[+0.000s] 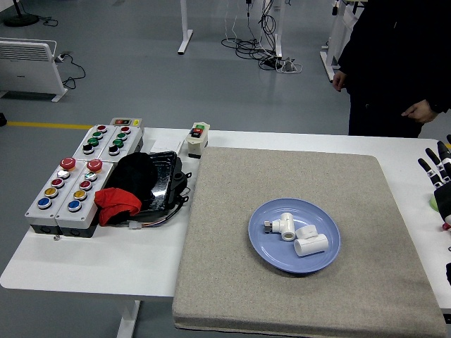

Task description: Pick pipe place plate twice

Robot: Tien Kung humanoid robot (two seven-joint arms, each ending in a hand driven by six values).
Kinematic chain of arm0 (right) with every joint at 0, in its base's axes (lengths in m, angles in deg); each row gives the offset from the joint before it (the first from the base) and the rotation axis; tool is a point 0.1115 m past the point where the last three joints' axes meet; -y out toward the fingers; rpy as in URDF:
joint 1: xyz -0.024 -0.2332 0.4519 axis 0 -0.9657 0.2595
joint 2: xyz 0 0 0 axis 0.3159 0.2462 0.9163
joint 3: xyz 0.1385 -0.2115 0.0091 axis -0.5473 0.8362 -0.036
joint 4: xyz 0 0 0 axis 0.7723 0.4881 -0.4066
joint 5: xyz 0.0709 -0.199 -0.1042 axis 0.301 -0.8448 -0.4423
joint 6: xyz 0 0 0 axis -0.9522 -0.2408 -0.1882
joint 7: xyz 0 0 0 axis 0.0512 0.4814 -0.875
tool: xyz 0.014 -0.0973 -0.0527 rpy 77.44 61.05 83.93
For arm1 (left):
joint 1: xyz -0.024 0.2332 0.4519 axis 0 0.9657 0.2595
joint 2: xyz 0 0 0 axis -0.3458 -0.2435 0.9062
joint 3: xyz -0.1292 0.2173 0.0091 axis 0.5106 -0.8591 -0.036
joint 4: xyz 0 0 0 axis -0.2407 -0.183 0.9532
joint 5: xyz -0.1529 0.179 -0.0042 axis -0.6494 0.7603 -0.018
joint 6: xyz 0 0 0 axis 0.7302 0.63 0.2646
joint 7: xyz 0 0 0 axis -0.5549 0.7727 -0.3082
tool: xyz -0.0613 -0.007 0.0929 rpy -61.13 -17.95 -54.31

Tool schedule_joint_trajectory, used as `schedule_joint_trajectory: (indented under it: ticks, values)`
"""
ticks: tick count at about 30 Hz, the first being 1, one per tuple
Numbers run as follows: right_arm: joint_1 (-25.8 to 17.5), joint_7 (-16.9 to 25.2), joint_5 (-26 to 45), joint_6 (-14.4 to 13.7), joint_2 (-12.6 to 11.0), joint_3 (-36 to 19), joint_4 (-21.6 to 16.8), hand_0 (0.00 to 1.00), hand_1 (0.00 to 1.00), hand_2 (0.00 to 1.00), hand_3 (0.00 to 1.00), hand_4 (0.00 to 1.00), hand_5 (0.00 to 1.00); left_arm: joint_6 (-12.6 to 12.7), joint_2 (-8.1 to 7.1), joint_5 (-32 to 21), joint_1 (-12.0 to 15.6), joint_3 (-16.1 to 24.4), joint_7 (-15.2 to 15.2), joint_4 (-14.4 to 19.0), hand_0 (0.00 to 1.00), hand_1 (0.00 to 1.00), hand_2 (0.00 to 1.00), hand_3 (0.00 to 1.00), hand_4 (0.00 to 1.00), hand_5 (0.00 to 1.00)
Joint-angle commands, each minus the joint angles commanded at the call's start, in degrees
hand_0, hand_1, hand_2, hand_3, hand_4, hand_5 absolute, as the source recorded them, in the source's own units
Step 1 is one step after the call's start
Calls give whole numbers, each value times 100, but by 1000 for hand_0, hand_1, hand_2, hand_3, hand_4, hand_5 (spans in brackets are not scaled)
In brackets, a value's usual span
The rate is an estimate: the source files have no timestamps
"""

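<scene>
While well clear of the plate (264, 248), right hand (440, 176) upright at table's edge, fingers (427, 166) spread, empty.

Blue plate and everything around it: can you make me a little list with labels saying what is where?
plate: blue plate on the grey mat
on the plate: two white pipe fittings, side by side
robot hand: right robot hand at the right edge, fingers spread, holding nothing
left robot hand: not in view
left side of table: button boxes, black tray with black and red cloth
far side: a person standing, hands down
</scene>
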Motion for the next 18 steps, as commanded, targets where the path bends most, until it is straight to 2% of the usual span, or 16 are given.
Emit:
schedule_joint_trajectory:
  ticks: [1,18]
  values:
    - [-8,2,5,-10,0,-20,-2,845,811,883,846,597,495,0,1,3,0,2,-1,0,620,583,512,585,269,998]
    - [-52,-14,106,-99,0,-144,16,843,806,879,843,586,515,1,6,7,-8,9,-5,0,619,583,514,585,269,998]
